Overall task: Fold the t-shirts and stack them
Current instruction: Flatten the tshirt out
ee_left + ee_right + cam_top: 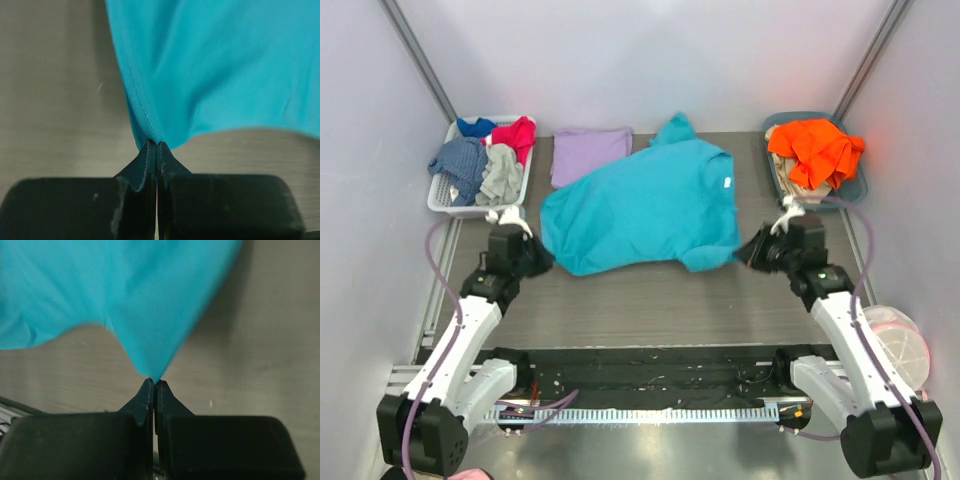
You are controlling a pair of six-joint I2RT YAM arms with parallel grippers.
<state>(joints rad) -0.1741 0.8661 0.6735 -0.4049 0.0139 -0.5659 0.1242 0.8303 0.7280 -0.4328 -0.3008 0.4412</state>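
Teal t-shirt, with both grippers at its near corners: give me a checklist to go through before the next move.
1. Left gripper shut on a near corner of the teal t-shirt: ok.
2. Right gripper shut on the other near corner: ok.
3. Each grip holds every cloth layer at its corner: cannot tell.
4. Shirt body spread smooth: not ok, creases run across it.
5. Lavender t-shirt already folded at the back of the table: ok.
6. Teal t-shirt apart from the lavender one: not ok, their edges meet in the top view.
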